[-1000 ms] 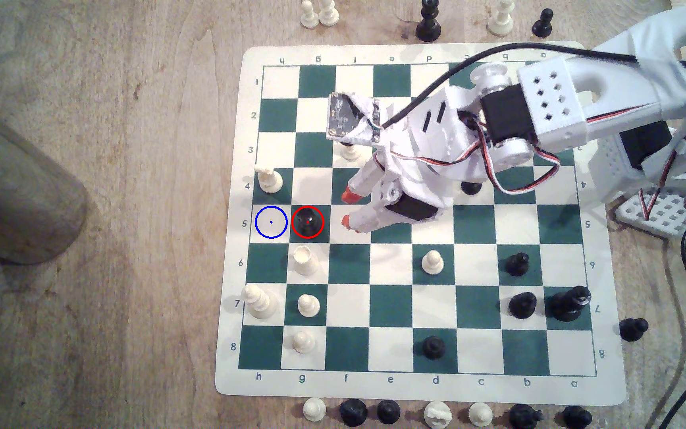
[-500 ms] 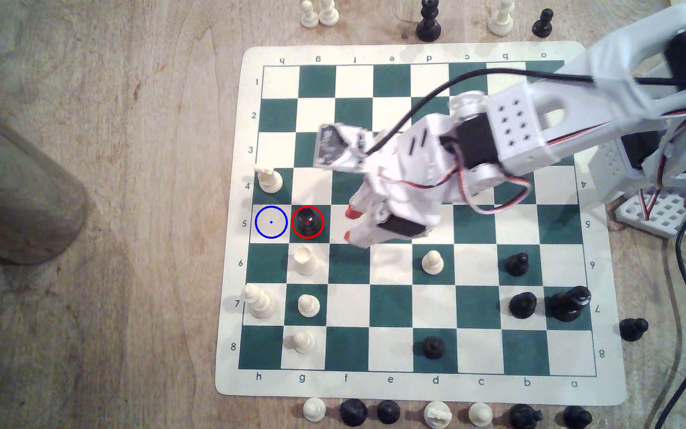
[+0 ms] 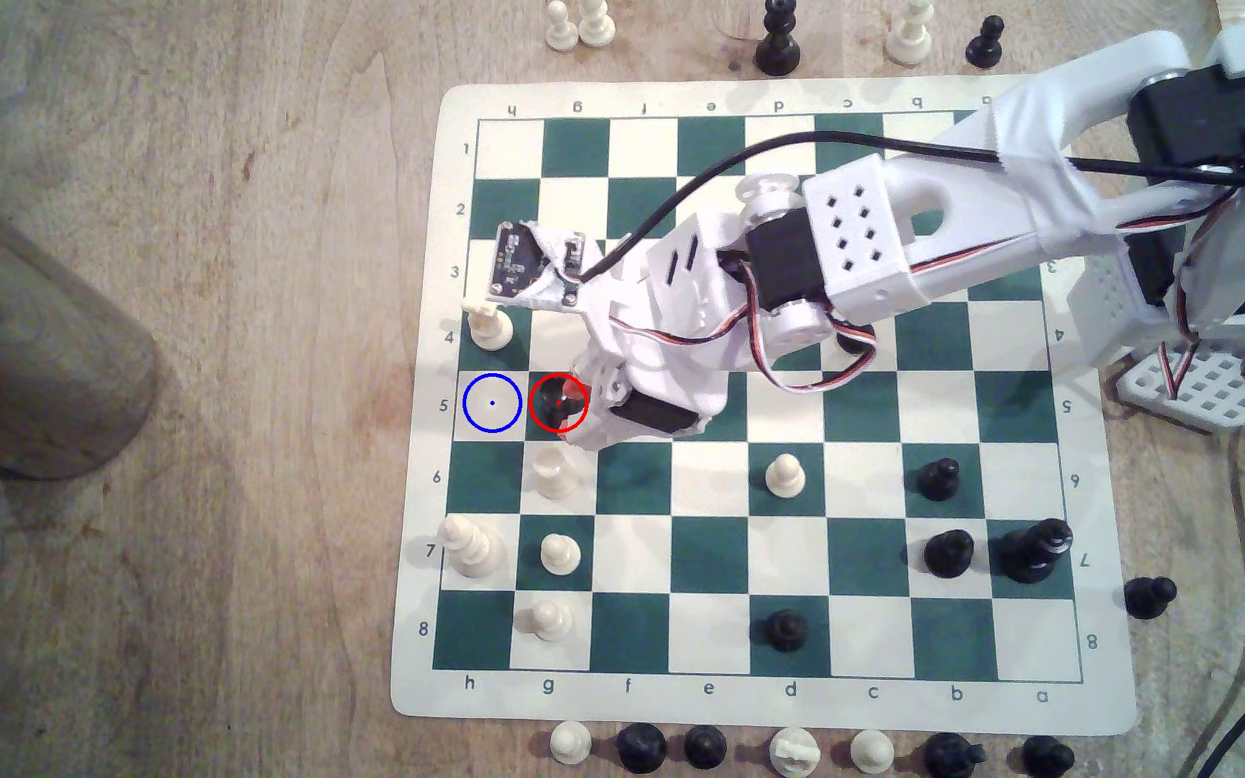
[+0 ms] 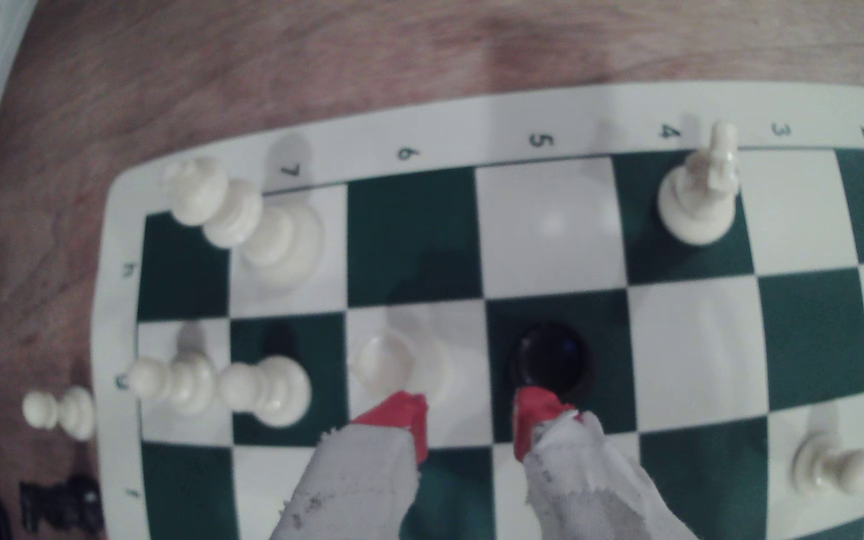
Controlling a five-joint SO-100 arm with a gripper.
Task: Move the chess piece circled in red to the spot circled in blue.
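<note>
The short, stout glossy black chess piece (image 3: 554, 404) with a broad flat top stands upright inside the red circle on a green square of rank 5, file g, on the green-and-cream roll-up chess board (image 3: 709, 696). Just beside it toward the exterior view's left lies the cream square marked with a thin blue circle and centre dot (image 3: 492, 403) — bare, nothing on it.

The white arm's gripper with red-tipped fingers (image 4: 471, 418) is partly open — empty. In the wrist view one red fingertip (image 4: 536, 410) sits at the edge of the black piece (image 4: 549, 358); contact cannot be judged. The other red fingertip (image 4: 404, 415) shows in front of the cream flat-topped piece (image 4: 393, 361) on the adjoining cream square. The gap between the fingers is at the black piece, a fingertip to each side of it.

A cream knight-like piece (image 3: 488, 325) stands on the green square of rank 4, file h, diagonal to the black piece. A wooden table (image 3: 230, 449) bears the board.
</note>
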